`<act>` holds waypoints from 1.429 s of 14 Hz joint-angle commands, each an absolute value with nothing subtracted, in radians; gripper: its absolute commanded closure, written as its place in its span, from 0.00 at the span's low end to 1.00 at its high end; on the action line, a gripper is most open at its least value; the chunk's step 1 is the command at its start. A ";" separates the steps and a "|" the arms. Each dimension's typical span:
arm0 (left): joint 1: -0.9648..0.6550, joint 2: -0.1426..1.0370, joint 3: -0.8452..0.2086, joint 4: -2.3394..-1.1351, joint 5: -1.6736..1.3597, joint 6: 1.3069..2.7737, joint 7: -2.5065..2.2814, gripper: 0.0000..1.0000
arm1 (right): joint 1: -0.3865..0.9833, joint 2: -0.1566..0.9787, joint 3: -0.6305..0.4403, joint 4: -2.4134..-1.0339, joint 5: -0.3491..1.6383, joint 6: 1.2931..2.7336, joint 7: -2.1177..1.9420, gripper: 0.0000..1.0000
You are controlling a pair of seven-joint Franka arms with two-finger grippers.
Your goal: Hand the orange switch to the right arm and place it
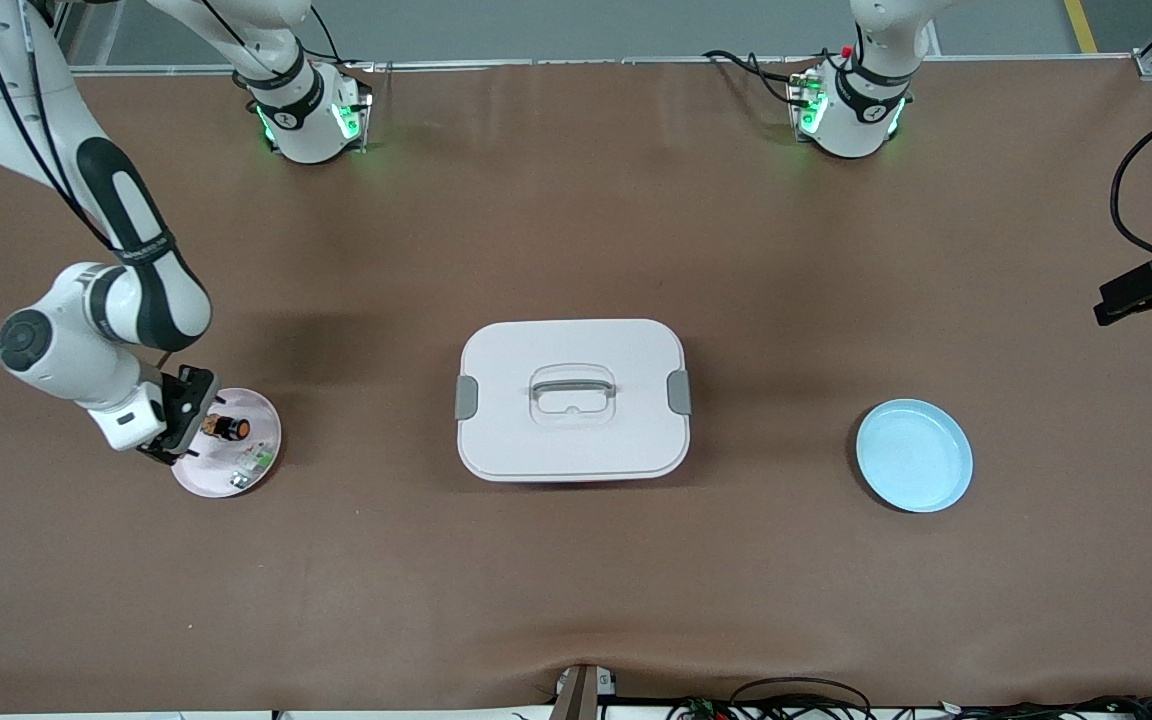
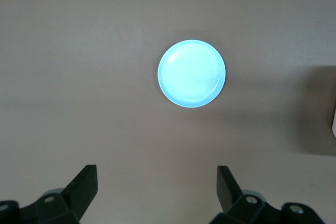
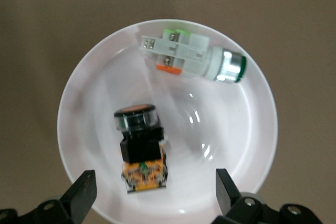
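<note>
Item: switch (image 3: pixel 138 145) in pink dish (image 1: pixel 261 462), right claw (image 1: pixel 179 420) poised over it, fingers spread, nothing gripped.

Detail: The dish is set at the right arm's end of the table (image 1: pixel 576 580), with the lidded box (image 1: pixel 573 398) at mid-table and the blue plate (image 1: pixel 914 455) toward the left arm's end. The step is judged to be the withdrawal after letting go of the switch; a move clear of the dish with the fingers open is called for next. In the right wrist view the white-and-green part (image 3: pixel 191 59) is shown beside the switch, apart from it. The left claw (image 2: pixel 155 182), seen in its wrist view and at the right edge of the front view, waits released, high over the plate.
</note>
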State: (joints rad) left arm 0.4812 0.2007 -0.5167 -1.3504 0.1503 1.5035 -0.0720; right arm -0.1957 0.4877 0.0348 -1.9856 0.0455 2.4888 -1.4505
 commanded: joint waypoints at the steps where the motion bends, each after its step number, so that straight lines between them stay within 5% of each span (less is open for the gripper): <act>1: 0.433 0.190 -0.473 -1.359 0.133 1.505 -0.051 0.00 | -0.230 0.434 0.054 -1.907 0.057 2.291 -1.358 0.00; 9: -0.020 0.178 0.032 -1.368 0.033 1.505 -0.043 0.00 | -0.230 0.410 0.052 -1.525 0.038 1.755 -0.910 0.00; 14: -0.025 0.152 0.034 -1.402 0.023 1.515 -0.040 0.00 | -0.227 0.350 0.052 -1.496 0.031 1.717 -0.643 0.00; 18: -0.028 -0.038 0.035 -1.711 0.017 1.731 -0.044 0.00 | -0.200 0.270 0.063 -1.494 0.032 1.643 -0.330 0.00; 20: -0.035 -0.049 0.037 -1.733 0.017 1.744 -0.052 0.00 | -0.178 0.239 0.061 -1.494 0.029 1.615 -0.273 0.00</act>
State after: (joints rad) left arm -0.0156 0.0315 0.0174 -1.6270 0.0346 1.6960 -0.0617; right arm -0.1959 0.2837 0.0584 -1.4842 0.0413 1.6453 -0.3488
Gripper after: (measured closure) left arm 0.000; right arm 0.000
